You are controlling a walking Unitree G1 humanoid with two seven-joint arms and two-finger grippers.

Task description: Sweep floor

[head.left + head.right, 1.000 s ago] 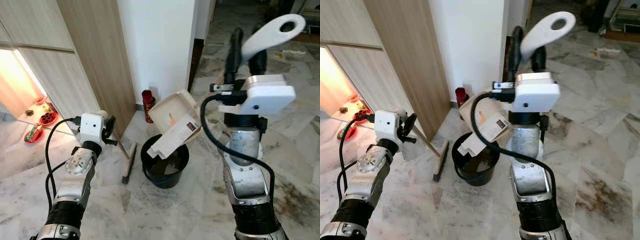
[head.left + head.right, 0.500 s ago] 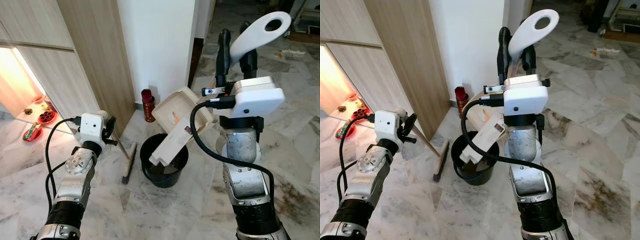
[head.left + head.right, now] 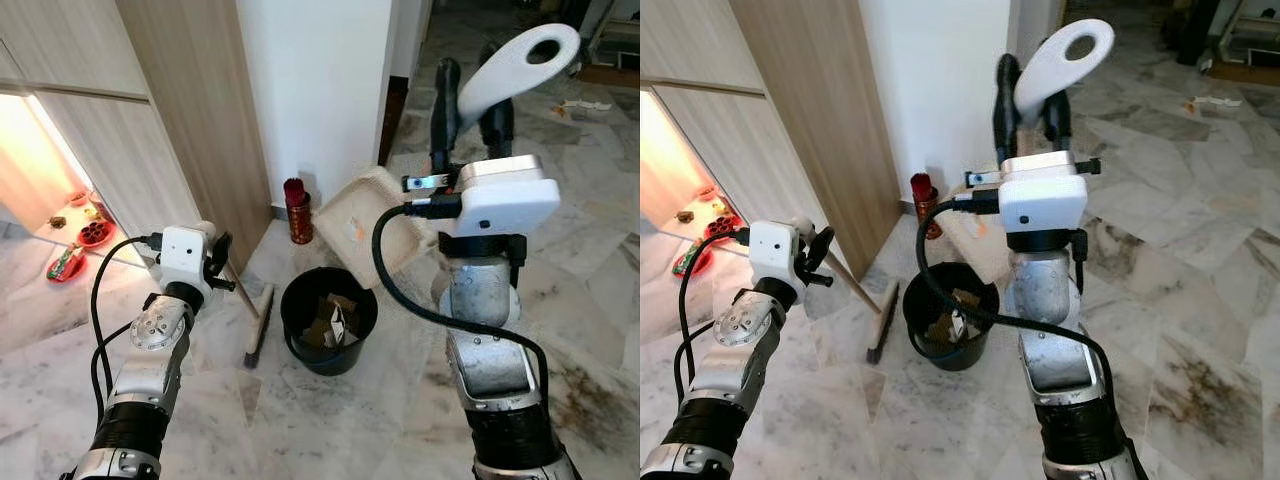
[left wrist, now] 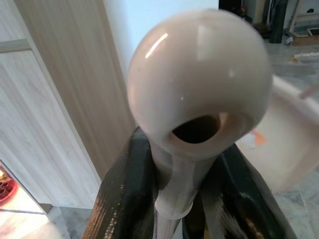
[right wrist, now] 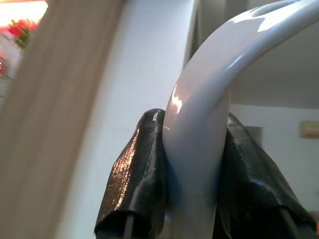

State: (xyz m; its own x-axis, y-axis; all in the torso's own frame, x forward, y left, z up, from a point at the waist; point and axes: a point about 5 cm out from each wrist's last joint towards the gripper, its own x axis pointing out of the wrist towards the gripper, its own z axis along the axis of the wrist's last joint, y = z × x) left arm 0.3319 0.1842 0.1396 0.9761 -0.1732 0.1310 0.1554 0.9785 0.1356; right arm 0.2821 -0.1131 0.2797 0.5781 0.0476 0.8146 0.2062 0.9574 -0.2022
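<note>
Cream dustpan tipped below right gripper, which clamps its white handle; black bucket under pan lip holds debris. Left gripper clenched on broom handle. Emptying step looks finished; next, lower pan.

Cream dustpan raised and tipped steeply above black bucket, white looped handle uppermost (clamped in right pincer). Paper scraps lying inside bucket. Broom leaning, brush head on marble floor just beside bucket, rounded handle end gripped by left pincer.
</note>
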